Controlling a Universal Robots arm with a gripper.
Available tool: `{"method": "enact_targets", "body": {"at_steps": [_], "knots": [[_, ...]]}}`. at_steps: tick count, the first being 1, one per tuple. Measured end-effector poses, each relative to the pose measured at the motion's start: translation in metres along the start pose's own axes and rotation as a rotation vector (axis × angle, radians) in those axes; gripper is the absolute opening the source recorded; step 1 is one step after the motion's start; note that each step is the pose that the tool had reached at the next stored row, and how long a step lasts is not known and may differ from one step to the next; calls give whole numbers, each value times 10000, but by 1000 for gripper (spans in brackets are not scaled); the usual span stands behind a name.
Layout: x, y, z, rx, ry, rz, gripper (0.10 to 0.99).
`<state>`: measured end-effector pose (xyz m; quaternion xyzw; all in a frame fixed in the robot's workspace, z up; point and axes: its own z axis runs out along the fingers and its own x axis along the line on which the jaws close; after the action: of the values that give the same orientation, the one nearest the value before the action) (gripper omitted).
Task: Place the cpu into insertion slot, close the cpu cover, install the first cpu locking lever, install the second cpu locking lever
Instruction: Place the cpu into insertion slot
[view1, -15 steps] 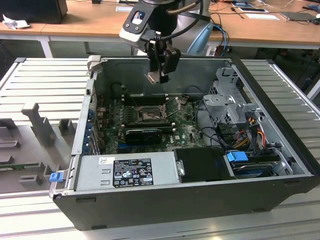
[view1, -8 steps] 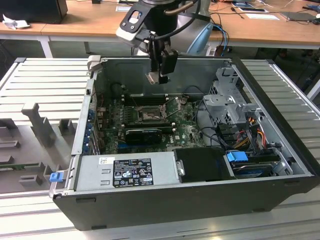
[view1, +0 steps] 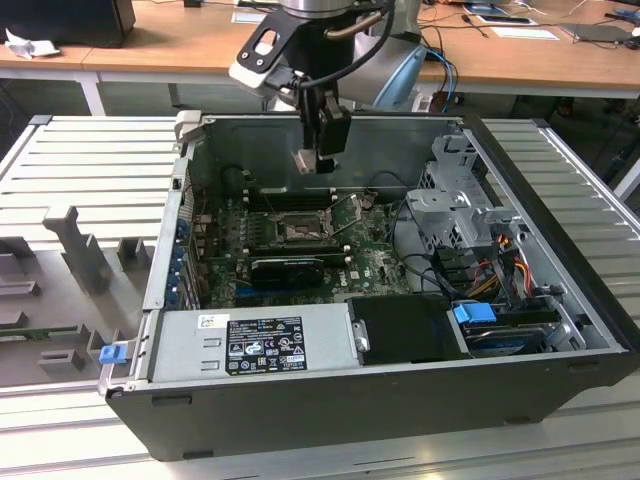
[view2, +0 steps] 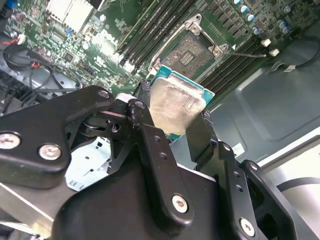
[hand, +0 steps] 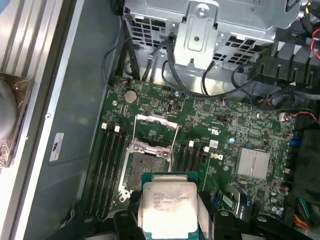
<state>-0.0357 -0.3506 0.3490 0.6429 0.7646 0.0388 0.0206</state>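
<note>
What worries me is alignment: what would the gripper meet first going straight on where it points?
Likely the insertion slot or the board beside it; the gripper, shut on the cpu, hangs above them, depth unclear.

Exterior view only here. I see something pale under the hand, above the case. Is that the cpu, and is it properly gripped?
Observer: Yes. In both wrist views the hand pinches the cpu by two opposite edges, pale face showing.
Operator: Is the insertion slot free to take it?
Observer: In the first wrist view the insertion slot shows a bare dark centre, with nothing seated in it.
Operator: And the cpu cover?
Observer: The cpu cover stands open beside the slot, off its centre.
</note>
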Motion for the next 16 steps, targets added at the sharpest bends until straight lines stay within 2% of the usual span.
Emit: {"method": "enact_targets", "body": {"at_steps": [5,10,16], "knots": [[-1,-4,46,-16,-67,803,525],[-3,-13,149,-22,-76,879,525],[-4,-22,208,-23,-76,896,525]]}}
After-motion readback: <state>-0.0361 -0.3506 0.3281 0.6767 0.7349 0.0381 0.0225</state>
